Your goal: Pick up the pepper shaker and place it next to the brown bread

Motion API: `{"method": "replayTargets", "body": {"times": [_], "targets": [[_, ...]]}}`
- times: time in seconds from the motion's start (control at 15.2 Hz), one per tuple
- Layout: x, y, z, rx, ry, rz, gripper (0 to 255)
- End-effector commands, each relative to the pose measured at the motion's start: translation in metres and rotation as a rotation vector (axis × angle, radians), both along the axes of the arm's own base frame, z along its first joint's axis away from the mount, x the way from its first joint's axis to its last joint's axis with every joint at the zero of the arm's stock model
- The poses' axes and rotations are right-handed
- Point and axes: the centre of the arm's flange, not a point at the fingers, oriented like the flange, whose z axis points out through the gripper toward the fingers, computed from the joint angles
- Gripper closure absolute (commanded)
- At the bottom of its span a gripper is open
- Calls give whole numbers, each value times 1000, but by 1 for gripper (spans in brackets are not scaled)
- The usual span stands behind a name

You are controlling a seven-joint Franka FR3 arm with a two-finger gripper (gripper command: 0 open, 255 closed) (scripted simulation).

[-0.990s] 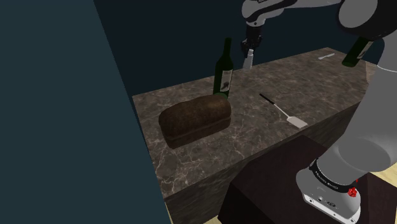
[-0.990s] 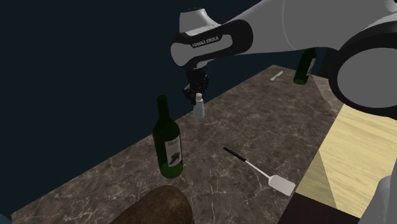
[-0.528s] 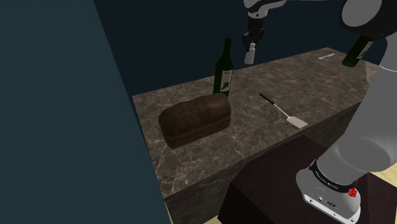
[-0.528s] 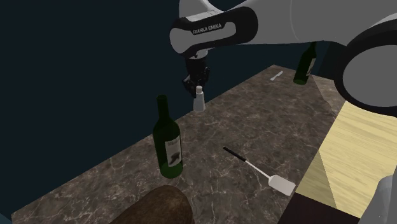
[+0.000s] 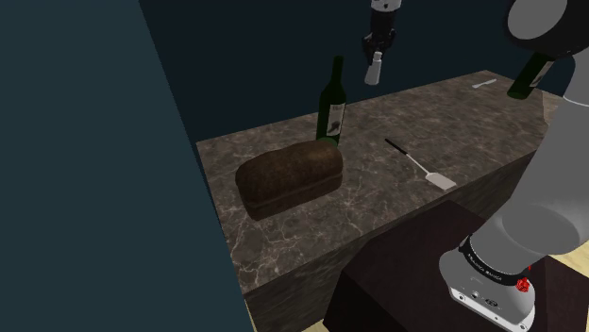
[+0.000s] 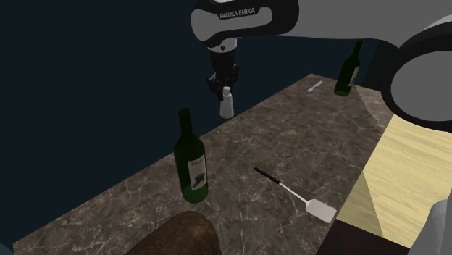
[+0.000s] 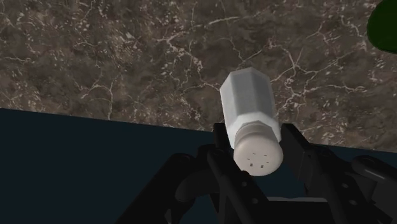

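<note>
I have the gripper clenched on the pepper shaker. In the wrist view its black fingers press either side of the neck just under the perforated cap, which faces the camera with the pale body pointing away at the marbled desk.

From the second exterior view the gripper hangs high, and the shaker dangles from it well clear of the desk, beyond the green wine bottle.

The shoulder view gives me the layout: the shaker is up to the right of the bottle, level with its neck, the brown bread lies well apart from it on the nearer side of the bottle, and a spatula lies towards that view's right.
</note>
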Motion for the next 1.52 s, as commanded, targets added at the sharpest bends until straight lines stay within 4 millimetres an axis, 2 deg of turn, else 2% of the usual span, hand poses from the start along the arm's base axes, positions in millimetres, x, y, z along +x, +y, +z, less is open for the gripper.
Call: {"method": "replayTargets", "body": {"times": [0.0, 0.53, 1.45], "targets": [[1, 0, 11, 0, 0, 0, 255], [1, 0, 50, 0, 0, 0, 255], [28, 183, 50, 0, 0, 0, 255]]}}
